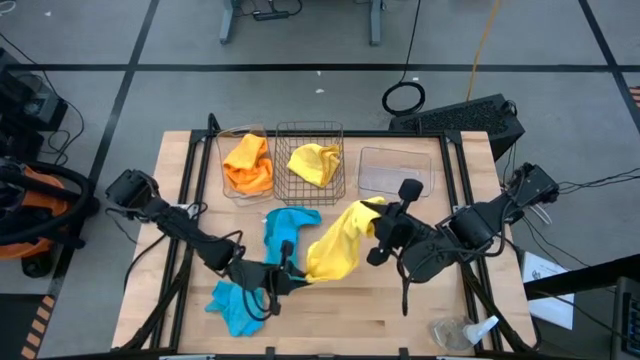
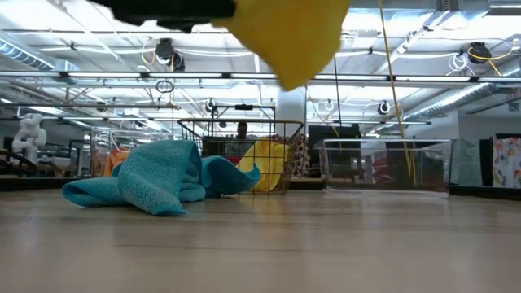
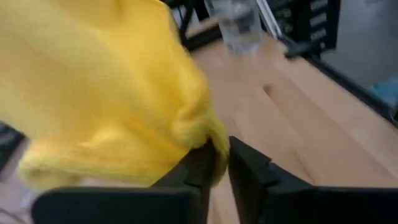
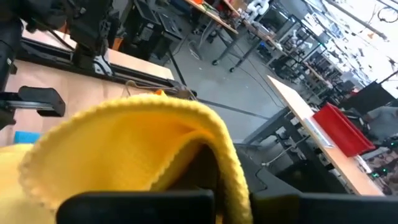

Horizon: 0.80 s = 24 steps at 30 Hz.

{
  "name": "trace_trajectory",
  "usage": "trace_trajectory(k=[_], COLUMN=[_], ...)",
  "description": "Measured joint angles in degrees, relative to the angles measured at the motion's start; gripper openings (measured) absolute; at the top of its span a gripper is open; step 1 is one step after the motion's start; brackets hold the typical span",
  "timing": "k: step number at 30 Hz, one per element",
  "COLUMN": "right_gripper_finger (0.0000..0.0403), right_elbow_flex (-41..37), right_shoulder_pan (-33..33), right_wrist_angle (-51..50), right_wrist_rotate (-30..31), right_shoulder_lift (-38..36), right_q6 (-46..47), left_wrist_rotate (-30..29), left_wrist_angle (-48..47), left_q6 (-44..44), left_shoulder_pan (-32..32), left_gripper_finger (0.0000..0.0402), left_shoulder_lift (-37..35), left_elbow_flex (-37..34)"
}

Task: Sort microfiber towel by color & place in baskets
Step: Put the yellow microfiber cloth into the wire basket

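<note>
A yellow towel point(image 1: 338, 243) stretches between my two grippers above the table's middle; in the low view the yellow towel point(image 2: 295, 37) hangs clear of the wood. My left gripper point(image 1: 293, 272) is shut at its near end, my right gripper point(image 1: 376, 222) at its far right end. A blue towel point(image 1: 290, 224) lies crumpled behind it, and a second blue towel point(image 1: 234, 306) lies near the front edge. Along the far edge stand a clear tub holding an orange towel point(image 1: 247, 163), a wire basket point(image 1: 310, 130) holding a yellow towel point(image 1: 313, 163), and a bare clear tub point(image 1: 393, 170). My left gripper point(image 3: 222, 158) pinches a bunched fold at the yellow towel's near end point(image 3: 199, 130) between its two fingers; the cloth spreads away from the fingers and is lifted clear of the table. My right gripper point(image 4: 230, 186) holds the towel's other end, where a folded hemmed edge point(image 4: 186, 115) arches over the fingers and hides the place of contact.
A clear plastic bottle point(image 1: 458, 332) lies at the table's near right corner. Bare wood point(image 1: 370, 310) shows along the near side between the arms. Cables and a dark case point(image 1: 470, 115) sit on the floor beyond the far edge.
</note>
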Motion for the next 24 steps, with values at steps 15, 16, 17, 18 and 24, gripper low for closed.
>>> trace_trajectory(k=[15, 16, 17, 18, 24], right_gripper_finger=[0.0002, 0.0002, 0.0002, 0.0002, 0.0002], right_elbow_flex=[-0.01, -0.01, -0.01, -0.01, -0.01], right_shoulder_pan=[0.06, 0.0, -0.11, -0.16, -0.14], right_wrist_angle=[-2.72, -3.4, -3.95, -4.51, -4.77], right_wrist_rotate=[-0.33, -0.35, -0.4, -0.42, -0.67], right_shoulder_lift=[-1.23, -1.23, -1.22, -1.21, -1.21], right_q6=[4.84, 5.69, 6.43, 7.17, 10.68], left_wrist_rotate=[-1.41, -2.14, -3.22, -4.86, -13.97], left_wrist_angle=[-7.75, -7.81, -7.92, -7.95, -12.33], left_q6=[-6.44, -7.09, -7.34, -7.39, -8.9], left_shoulder_pan=[-6.74, -7.59, -8.33, -9.07, -11.05], left_gripper_finger=[0.0213, 0.0218, 0.0223, 0.0227, 0.0257], left_shoulder_lift=[-5.97, -6.52, -7.09, -7.62, -9.66], left_elbow_flex=[0.0, 0.0, 0.0, 0.0, 0.0])
